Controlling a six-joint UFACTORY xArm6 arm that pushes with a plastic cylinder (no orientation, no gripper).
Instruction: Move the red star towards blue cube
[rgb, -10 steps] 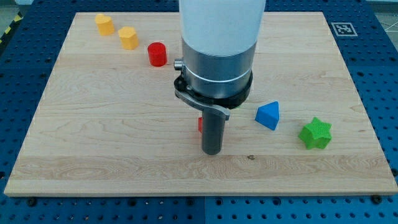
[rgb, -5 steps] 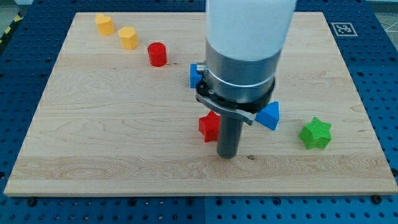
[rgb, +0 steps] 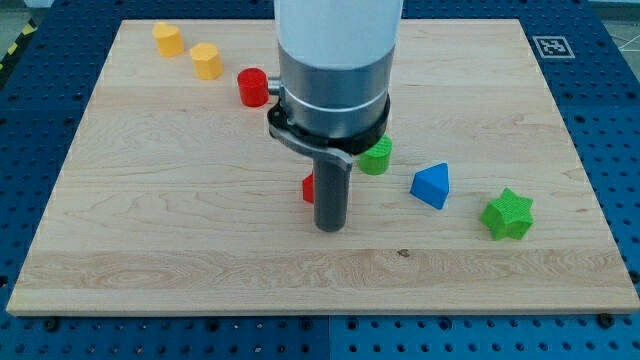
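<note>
My tip (rgb: 330, 226) rests on the board near its middle, a little toward the view's bottom. The red star (rgb: 309, 187) sits right against the rod's left side, mostly hidden behind it; only a red sliver shows. The blue cube is hidden behind the arm's body. A blue triangular block (rgb: 432, 185) lies to the right of my tip.
A green round block (rgb: 377, 156) peeks out at the arm's right. A green star (rgb: 507, 214) lies at the right. A red cylinder (rgb: 253, 87) and two yellow blocks (rgb: 207, 61) (rgb: 168, 39) line up at the top left. The wooden board (rgb: 150, 230) ends at a blue table.
The arm swung right, uncovering the red star and blue cube, then came back left. The rod now covers most of the star, the cube is hidden, and the green round block shows.
</note>
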